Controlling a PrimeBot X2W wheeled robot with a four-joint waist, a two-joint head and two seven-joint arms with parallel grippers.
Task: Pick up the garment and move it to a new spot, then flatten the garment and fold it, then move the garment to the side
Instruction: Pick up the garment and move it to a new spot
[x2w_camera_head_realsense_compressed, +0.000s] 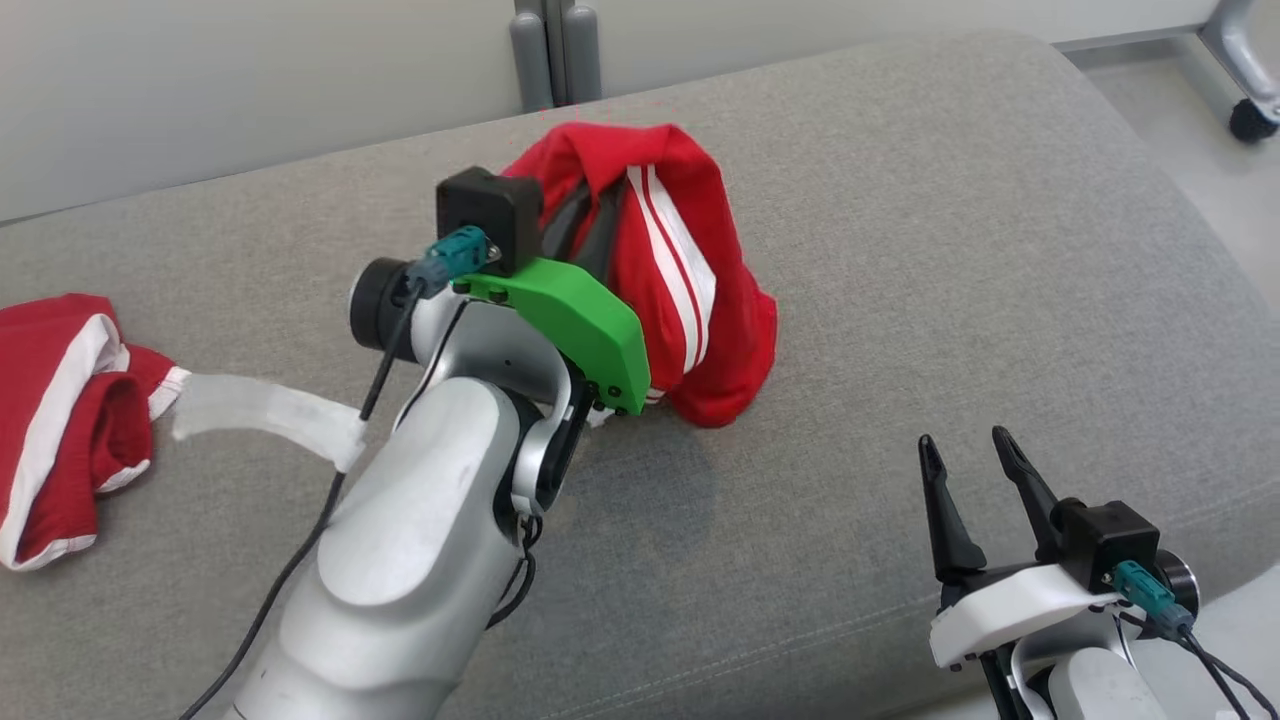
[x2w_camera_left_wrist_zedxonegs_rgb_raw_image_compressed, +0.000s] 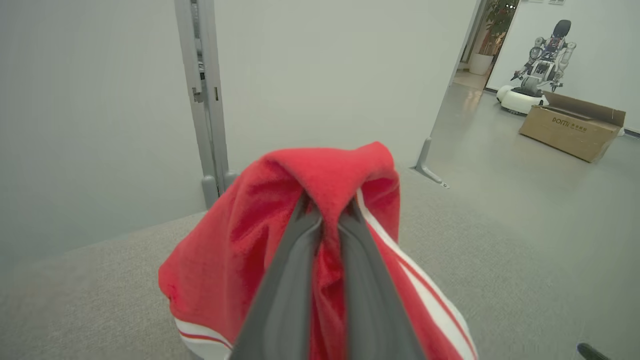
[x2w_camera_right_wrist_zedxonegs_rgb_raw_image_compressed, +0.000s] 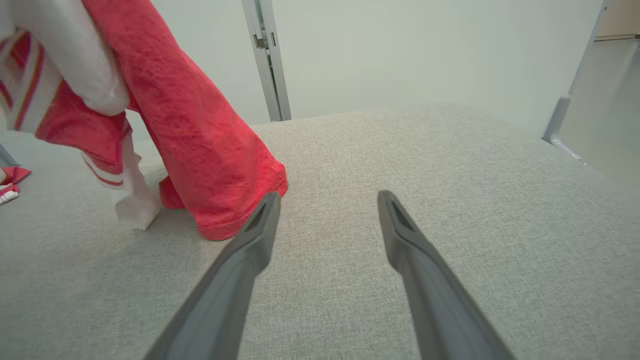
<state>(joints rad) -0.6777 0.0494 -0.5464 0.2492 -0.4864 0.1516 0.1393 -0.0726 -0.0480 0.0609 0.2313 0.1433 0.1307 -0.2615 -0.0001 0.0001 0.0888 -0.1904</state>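
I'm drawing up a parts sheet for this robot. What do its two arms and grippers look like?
Left gripper and right gripper each have two long, dark grey, tapering fingers. Left arm: glossy silver shell, green bracket, black camera cube, teal plug, black cable. Right wrist: white bracket, same cube, plug and cable.

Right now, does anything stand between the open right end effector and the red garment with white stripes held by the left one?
Nothing visible. Only bare grey fabric cushion lies between the right end effector and the red white-striped garment, which hangs pinched in the left end effector, its hem on the cushion.
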